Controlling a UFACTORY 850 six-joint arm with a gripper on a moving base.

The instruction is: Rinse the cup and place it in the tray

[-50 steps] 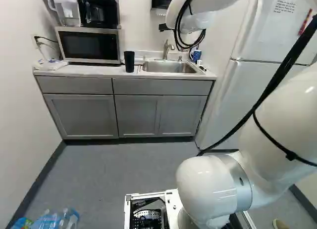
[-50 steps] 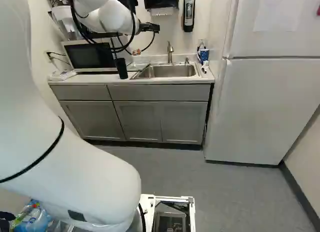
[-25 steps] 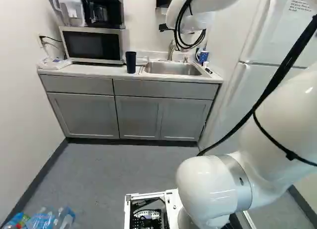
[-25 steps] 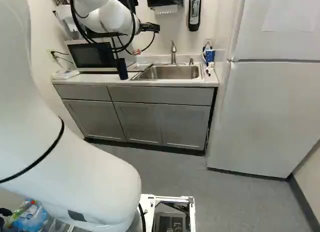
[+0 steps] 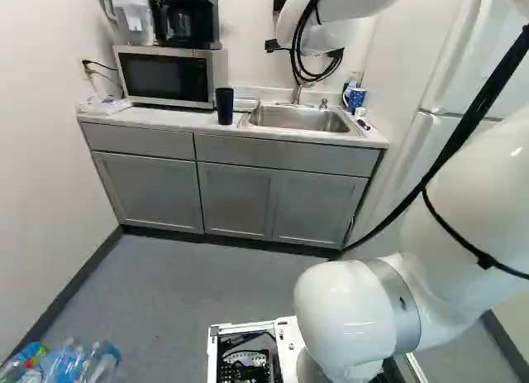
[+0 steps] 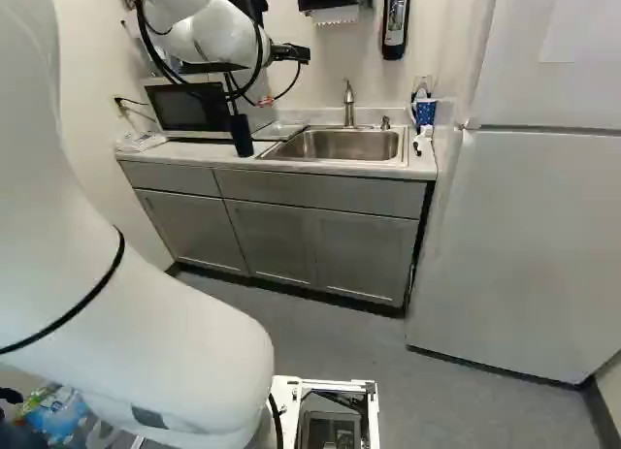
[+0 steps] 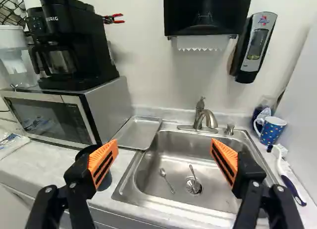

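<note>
Gripper (image 7: 164, 152) spread wide, its orange pads well apart and holding nothing, faces the sink (image 7: 171, 149). The dark cup (image 5: 225, 107) stands upright on the counter (image 7: 47, 164) just beside the sink, on the microwave (image 7: 52, 117) side, partly hidden in the wrist view by the nearer finger. I take the step in hand to be reaching the cup, with rinsing and placing still to do.

To do it well, the arm should bring the cup midway between the pads before they close; at present the opening points at the basin, so a straight push ahead would miss it. Come in level with the cup's body and keep that finger from clipping the rim (a tall, narrow shape probably tips easily). Close evenly, firm enough for wet sides but gentle, in case the wall is thin.

Lift clear of the sink's edge, then tilt the mouth under the faucet (image 7: 209, 121), where no stream shows, and above the spoons (image 7: 166, 179). Drain the cup fully before lowering it into the metal tray (image 7: 140, 134) behind it, and let go only once it sits steady.
</note>
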